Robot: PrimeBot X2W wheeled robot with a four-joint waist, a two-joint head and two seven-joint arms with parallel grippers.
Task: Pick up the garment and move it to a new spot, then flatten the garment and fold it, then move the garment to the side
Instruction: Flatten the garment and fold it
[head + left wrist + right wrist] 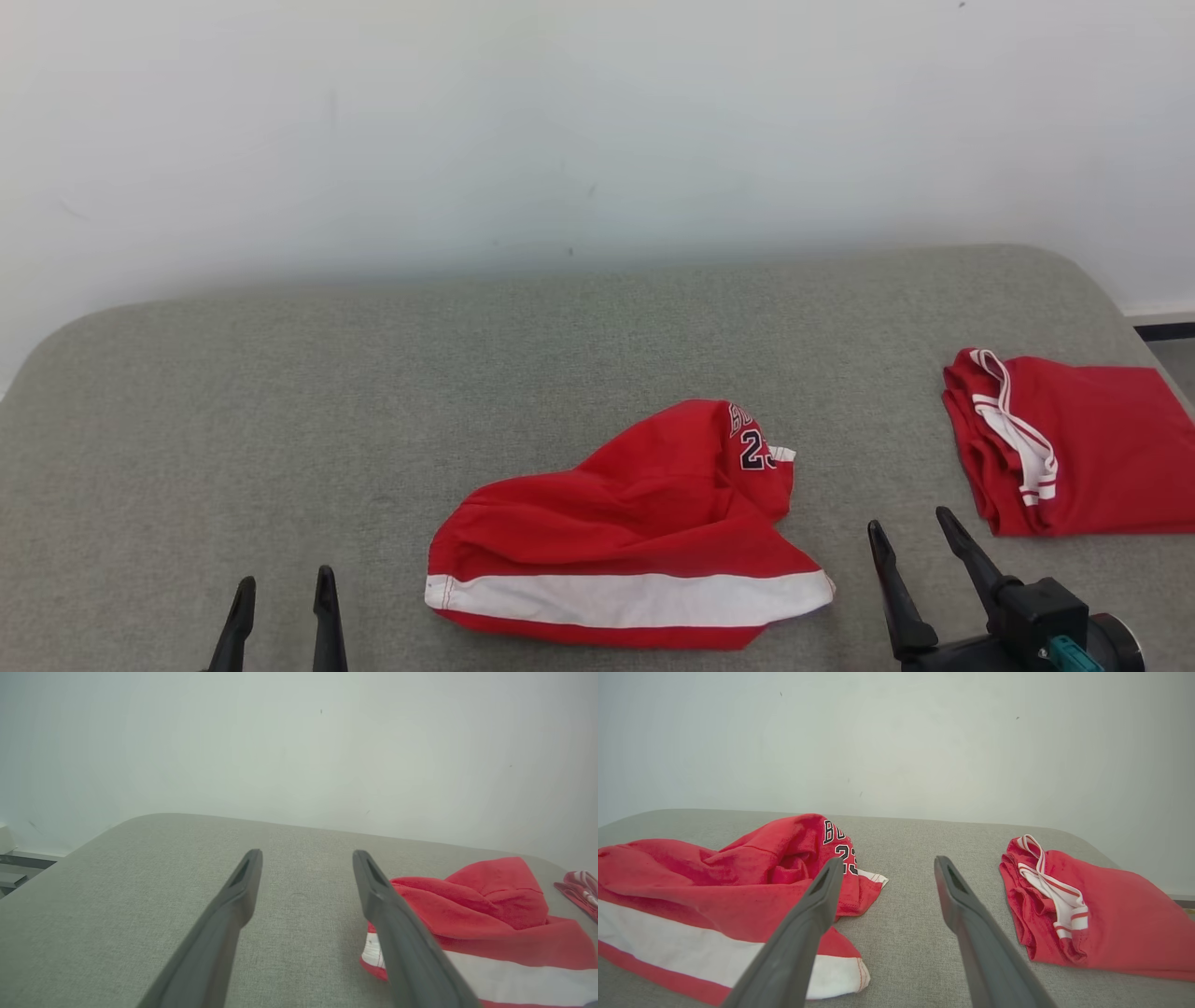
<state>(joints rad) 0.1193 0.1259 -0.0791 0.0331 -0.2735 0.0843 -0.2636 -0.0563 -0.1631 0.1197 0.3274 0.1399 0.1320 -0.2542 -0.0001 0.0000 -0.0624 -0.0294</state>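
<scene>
Spanning the view, a grey fabric surface [373, 373] meets a pale wall [560, 121]. Left to right: left gripper [286, 576], fingers spread, empty; crumpled red garment [644, 532], centre-front; right gripper [908, 519], spread, empty; second red garment [1083, 439], folded, at the right edge.

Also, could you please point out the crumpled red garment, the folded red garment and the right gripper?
crumpled red garment [644, 509]: head view, its red middle.
folded red garment [1102, 439]: head view, its flat red panel.
right gripper [908, 519]: head view, midway between its fingertips.
</scene>
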